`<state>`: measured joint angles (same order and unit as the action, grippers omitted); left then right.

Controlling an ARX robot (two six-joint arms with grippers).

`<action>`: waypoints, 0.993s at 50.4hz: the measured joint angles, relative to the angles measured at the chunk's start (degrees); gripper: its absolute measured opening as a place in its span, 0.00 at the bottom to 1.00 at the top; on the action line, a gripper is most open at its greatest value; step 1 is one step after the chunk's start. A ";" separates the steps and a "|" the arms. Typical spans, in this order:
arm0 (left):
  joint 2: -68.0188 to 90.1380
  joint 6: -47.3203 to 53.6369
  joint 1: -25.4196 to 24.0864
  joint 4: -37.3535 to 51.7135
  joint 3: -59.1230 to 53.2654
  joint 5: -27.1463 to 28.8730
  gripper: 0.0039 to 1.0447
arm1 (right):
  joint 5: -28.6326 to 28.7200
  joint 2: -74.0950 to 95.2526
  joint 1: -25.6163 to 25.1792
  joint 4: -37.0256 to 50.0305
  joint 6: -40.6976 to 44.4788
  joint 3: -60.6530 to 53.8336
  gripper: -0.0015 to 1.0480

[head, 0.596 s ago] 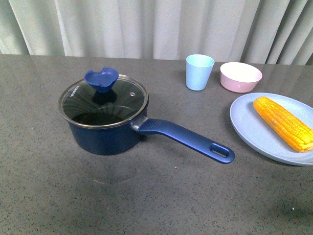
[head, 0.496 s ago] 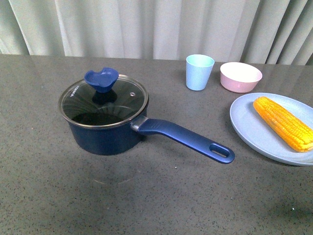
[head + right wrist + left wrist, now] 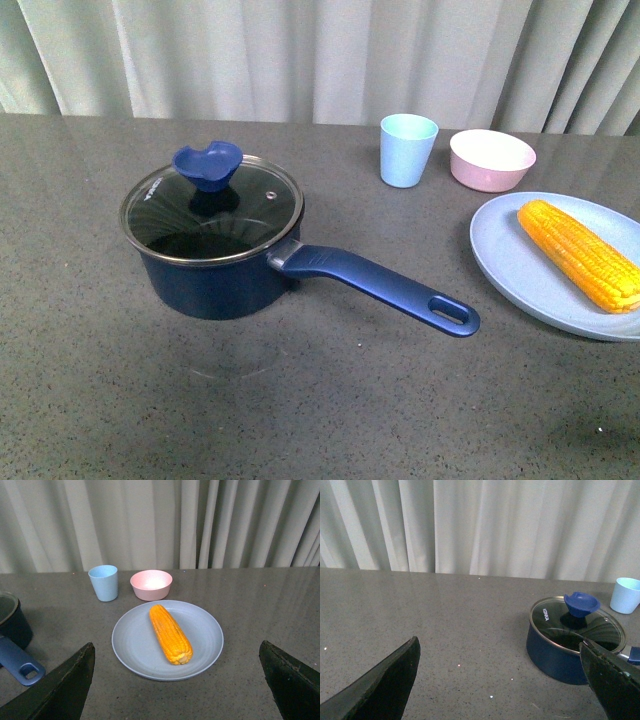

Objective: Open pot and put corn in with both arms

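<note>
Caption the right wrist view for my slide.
Open right jaws frame the corn on its blue plate; cup and pink bowl beyond, pot partly in view.

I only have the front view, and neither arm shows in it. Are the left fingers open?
Observer: Yes. The left wrist view shows the left gripper open, its fingers spread wide with nothing between them. The pot is ahead of it, untouched.
Operator: And the right one?
Observer: The right gripper is open and empty too. In its wrist view the corn shows in the gap between the fingers, not touched.
Operator: My view cuts off the plate's right edge. Is anything else on it?
Observer: No. The right wrist view shows the whole plate, and it holds only the corn.
</note>
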<state>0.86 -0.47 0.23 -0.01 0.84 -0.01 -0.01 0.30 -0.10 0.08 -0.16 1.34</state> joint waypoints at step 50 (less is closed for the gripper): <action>85.24 -10.49 10.27 43.01 31.61 -8.24 0.92 | 0.02 0.00 0.00 0.00 -0.02 0.00 0.91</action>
<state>86.11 -10.96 10.50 43.00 32.45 -8.25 0.01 0.30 -0.10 0.08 -0.19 1.34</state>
